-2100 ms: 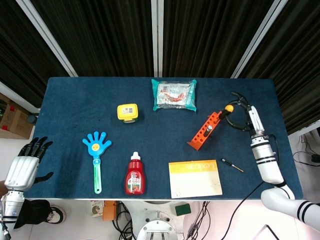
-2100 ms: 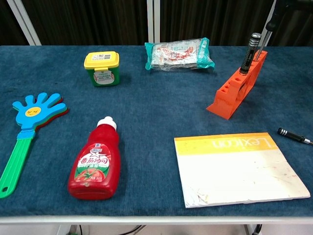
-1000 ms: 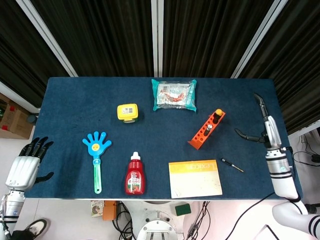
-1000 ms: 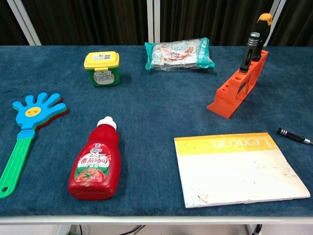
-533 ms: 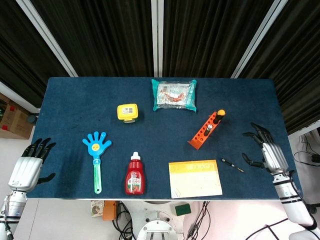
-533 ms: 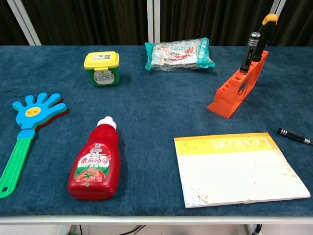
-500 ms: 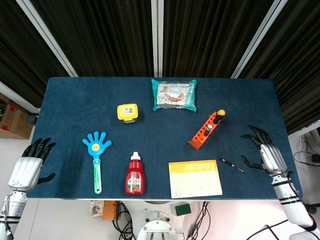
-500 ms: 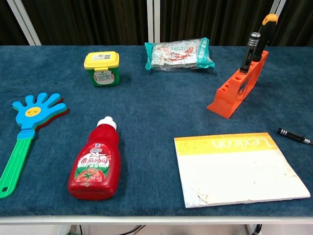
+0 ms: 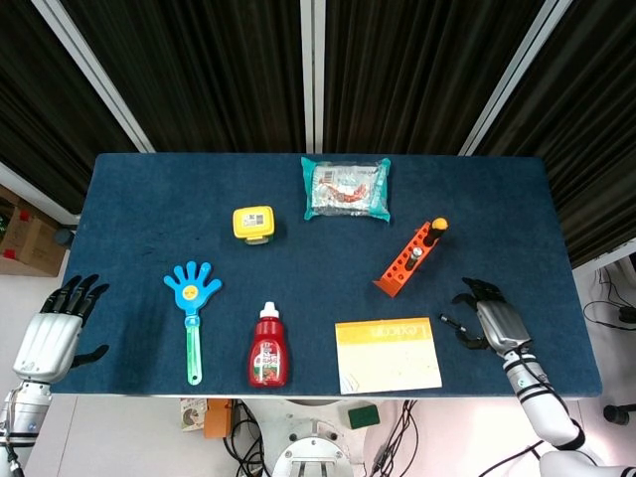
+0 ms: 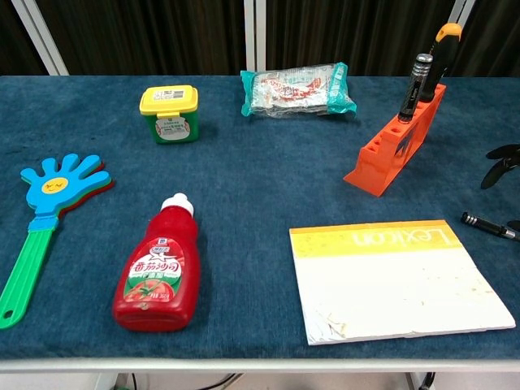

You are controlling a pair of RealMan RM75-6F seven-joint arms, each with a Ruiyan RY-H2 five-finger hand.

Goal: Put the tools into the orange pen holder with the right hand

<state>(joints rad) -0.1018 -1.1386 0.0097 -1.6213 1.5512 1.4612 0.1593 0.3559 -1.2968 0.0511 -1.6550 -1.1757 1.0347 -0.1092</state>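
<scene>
The orange pen holder [image 9: 405, 262] [image 10: 394, 148] stands right of the table's centre. A black-handled tool [image 9: 417, 253] [image 10: 418, 83] and an orange-capped tool [image 9: 437, 226] [image 10: 444, 47] stand in it. A small black screwdriver [image 9: 448, 320] [image 10: 485, 226] lies on the cloth in front of and to the right of the holder. My right hand [image 9: 491, 323] [image 10: 501, 162] hovers over its tip end, fingers apart and curved, holding nothing. My left hand [image 9: 54, 332] hangs off the table's left edge, fingers spread and empty.
A white and yellow notebook [image 9: 388, 354] lies just left of the screwdriver. A ketchup bottle [image 9: 268, 348], a blue hand clapper [image 9: 191, 308], a yellow-lidded jar [image 9: 253, 223] and a snack packet [image 9: 346, 188] are spread over the blue table [image 9: 149, 199].
My right hand let go of the orange-capped tool, now standing in the holder, then drew back and came forward and left over the small screwdriver. My left hand has barely moved.
</scene>
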